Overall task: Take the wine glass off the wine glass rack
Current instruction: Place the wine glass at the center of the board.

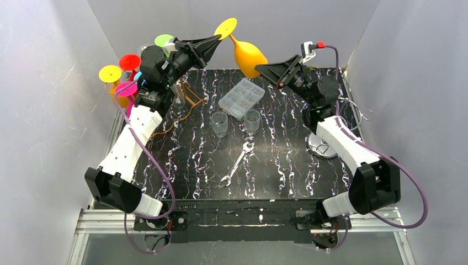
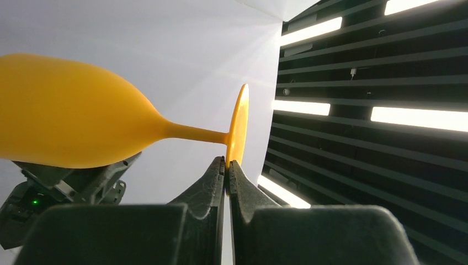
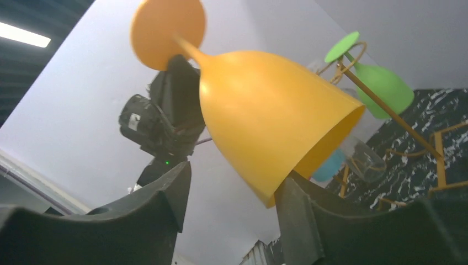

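We log L gripper point(image 2: 227, 163) pinched shut on the foot rim of the wine glass point(image 1: 248, 55), held aloft right of rack point(image 3: 440, 165), clear of it. R gripper point(image 3: 232, 193) jaws wide round the bowl, not gripping; prob. set for handover.

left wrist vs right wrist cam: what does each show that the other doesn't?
Left wrist only: left gripper pinched shut on the foot rim of the orange wine glass, with ceiling lights behind. Right wrist only: right gripper open, fingers either side of the bowl's rim; the gold rack with a green glass hanging on it; the marbled table. Both: the orange wine glass, clear of the rack.
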{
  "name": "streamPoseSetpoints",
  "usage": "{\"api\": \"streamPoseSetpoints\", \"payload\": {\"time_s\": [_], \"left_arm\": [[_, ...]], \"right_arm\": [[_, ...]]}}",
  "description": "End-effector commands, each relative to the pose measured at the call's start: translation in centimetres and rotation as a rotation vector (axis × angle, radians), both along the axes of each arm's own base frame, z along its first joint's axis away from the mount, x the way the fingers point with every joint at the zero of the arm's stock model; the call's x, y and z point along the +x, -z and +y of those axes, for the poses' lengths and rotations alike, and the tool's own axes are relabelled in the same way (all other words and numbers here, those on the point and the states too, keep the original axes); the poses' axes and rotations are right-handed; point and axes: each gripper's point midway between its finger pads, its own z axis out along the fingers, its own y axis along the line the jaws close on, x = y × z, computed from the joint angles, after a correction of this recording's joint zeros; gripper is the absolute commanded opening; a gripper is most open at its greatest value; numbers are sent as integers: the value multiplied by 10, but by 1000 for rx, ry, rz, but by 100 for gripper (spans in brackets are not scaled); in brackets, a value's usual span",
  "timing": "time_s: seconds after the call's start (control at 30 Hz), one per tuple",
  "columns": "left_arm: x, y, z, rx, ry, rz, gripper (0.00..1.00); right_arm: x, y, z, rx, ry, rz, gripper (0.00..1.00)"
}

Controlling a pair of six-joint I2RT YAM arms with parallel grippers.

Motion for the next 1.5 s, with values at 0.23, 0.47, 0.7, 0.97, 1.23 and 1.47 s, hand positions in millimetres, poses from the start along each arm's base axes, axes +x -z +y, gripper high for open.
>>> {"api": "streamPoseSetpoints", "payload": {"time_s": [0.23, 0.47, 0.7, 0.97, 1.23, 1.47], "left_arm": [[-8, -7, 1, -30, 15, -21, 0], [-29, 9, -2, 96, 27, -125, 41], [-65, 68, 1, 397, 53, -182, 84], [-109, 112, 20, 863, 109, -349, 98], [-143, 166, 42, 1206, 203, -393, 98], [-158, 194, 59, 1387, 251, -428, 98]], "right_arm": [[-31, -55, -21, 222, 22, -181, 30], [-36, -66, -24, 180, 62, -181, 1], [-29, -37, -31, -122, 208, -48, 1], [-45, 22, -25, -591, 175, 153, 1], [-103, 83, -41, -1089, 140, 313, 1], [-110, 146, -67, -1442, 156, 398, 1]]}}
